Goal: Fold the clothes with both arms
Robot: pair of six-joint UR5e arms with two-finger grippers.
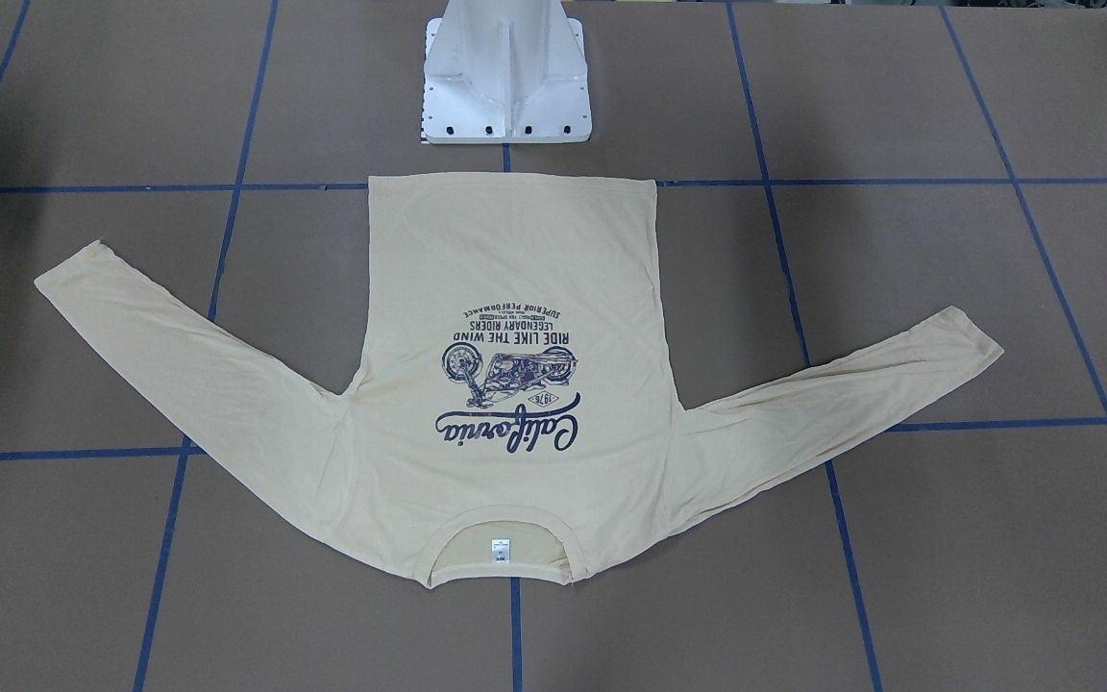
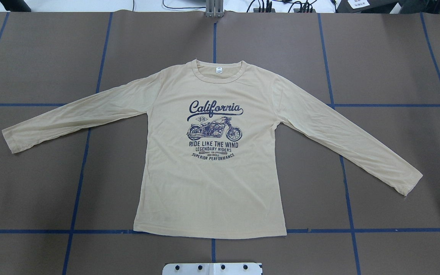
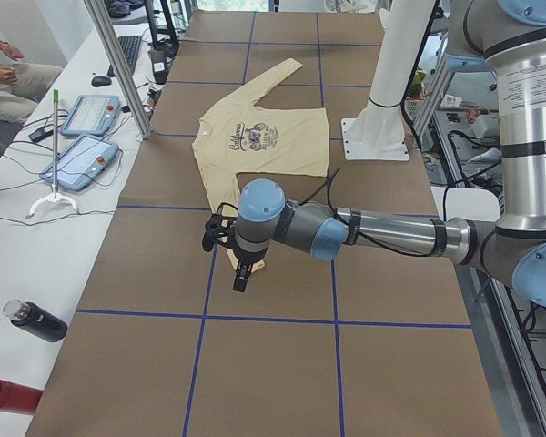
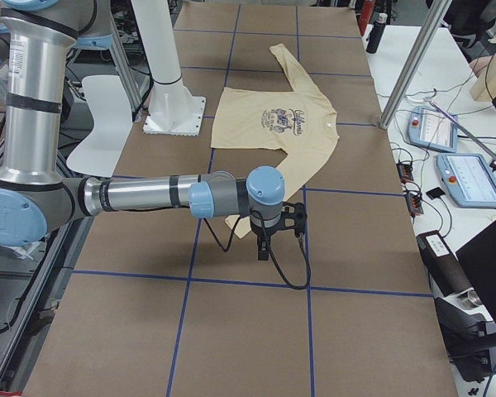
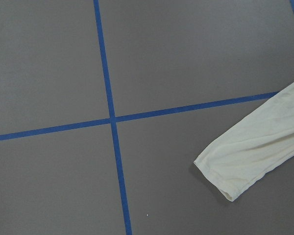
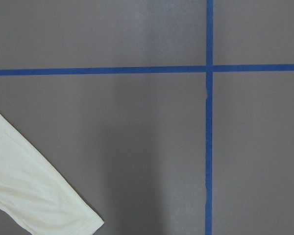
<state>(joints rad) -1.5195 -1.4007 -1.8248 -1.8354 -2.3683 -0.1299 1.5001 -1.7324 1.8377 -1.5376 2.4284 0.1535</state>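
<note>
On the chest of the pale cream-yellow long-sleeved cotton T-shirt (image 2: 212, 191), a navy print (image 2: 214, 130) can be read: "California" in script, "1976" in a diamond, "RIDE LIKE THE WIND", "LEGENDARY RIDERS", "SUPERIOR PERFORMANCE". Two tiny lines among these cannot be made out, nor can the small white neck label (image 2: 218, 70).

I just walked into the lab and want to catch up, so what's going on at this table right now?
A cream long-sleeved T-shirt lies flat, print up, on the brown table, sleeves spread, nothing folded yet. The left arm hovers near one sleeve cuff, the right arm near the other cuff. Neither touches the shirt.
</note>
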